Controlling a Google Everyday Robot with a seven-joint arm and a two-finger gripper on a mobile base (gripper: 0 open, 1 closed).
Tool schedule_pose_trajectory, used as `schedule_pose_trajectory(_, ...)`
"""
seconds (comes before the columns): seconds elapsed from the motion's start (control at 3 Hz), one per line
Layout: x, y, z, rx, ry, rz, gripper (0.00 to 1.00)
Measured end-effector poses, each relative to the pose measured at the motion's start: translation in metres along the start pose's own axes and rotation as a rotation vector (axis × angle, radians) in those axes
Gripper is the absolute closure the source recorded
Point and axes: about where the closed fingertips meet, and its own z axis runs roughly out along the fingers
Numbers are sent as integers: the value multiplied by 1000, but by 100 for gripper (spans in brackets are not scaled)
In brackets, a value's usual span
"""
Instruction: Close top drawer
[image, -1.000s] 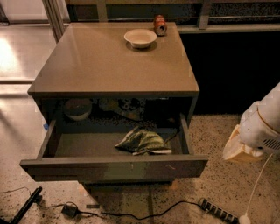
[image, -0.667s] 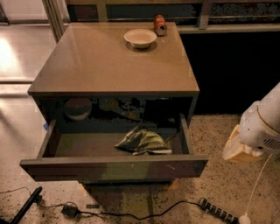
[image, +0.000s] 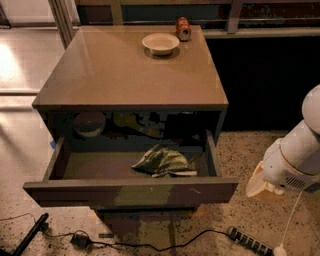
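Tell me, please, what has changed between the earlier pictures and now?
Nothing visibly changed except that the gripper moved down. The top drawer stays pulled out with the crumpled green packet inside, and the gripper is low to its right, not touching it. The bowl and can on top are unmoved.

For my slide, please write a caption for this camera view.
Top drawer stands open, crumpled bag inside; gripper hangs right of its front, not touching.
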Motion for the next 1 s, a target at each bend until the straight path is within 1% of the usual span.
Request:
schedule_pose_trajectory(0.33, 6, 5, 47, -50, -10, 3, 100)
schedule_pose_trajectory(0.67, 12, 14, 97, -111, -7, 10, 100)
schedule_pose_trajectory(1.0, 12, 14, 97, -111, -7, 10, 100)
